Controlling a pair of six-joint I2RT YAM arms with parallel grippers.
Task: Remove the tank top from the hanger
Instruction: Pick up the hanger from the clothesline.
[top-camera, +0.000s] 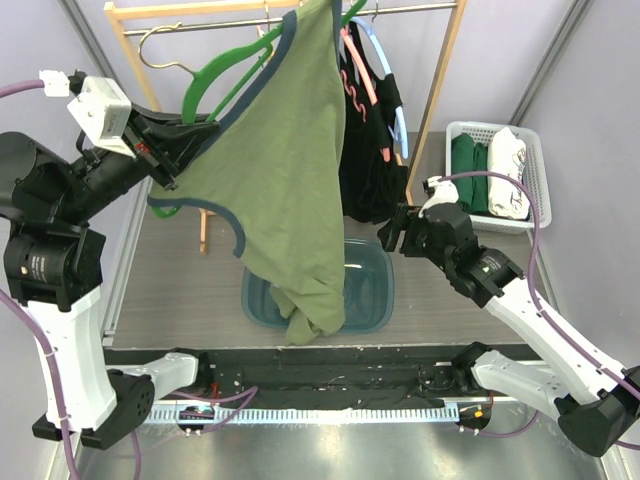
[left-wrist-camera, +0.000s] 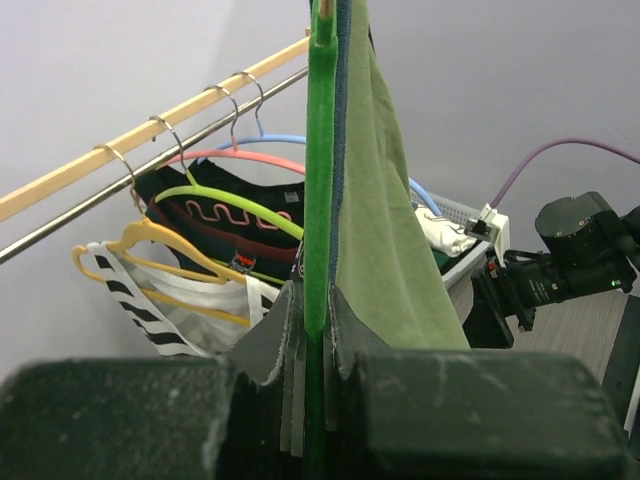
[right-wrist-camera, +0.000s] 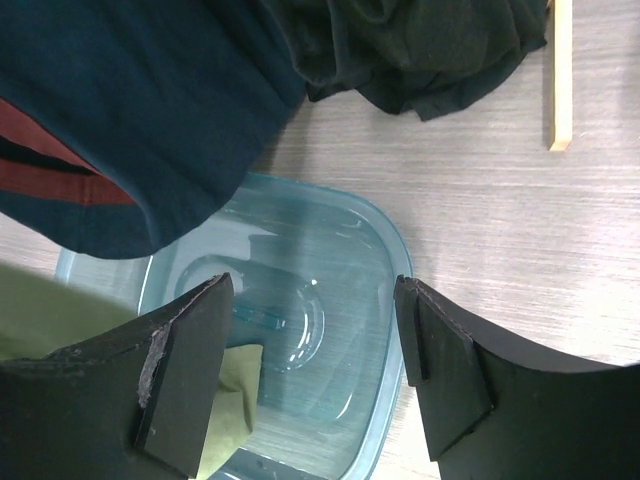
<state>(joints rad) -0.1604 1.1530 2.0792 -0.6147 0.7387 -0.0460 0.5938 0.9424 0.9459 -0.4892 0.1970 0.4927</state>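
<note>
Tank top (top-camera: 290, 170) still draped on its green hanger (top-camera: 232, 68); removal not yet done.
It hangs above the middle of the surface, hem bunched in the blue tub (top-camera: 372, 290) toward the near edge. Left jaws are clamped on the hanger's lower end, cloth against them. Right jaws hover wide and empty over the tub, so the pulling-off itself seems left to do.

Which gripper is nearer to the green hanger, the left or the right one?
Left. The left gripper is shut on the green hanger, with tank top fabric pinched too. The right gripper hangs open above the blue bin, well apart from the hanger.
</note>
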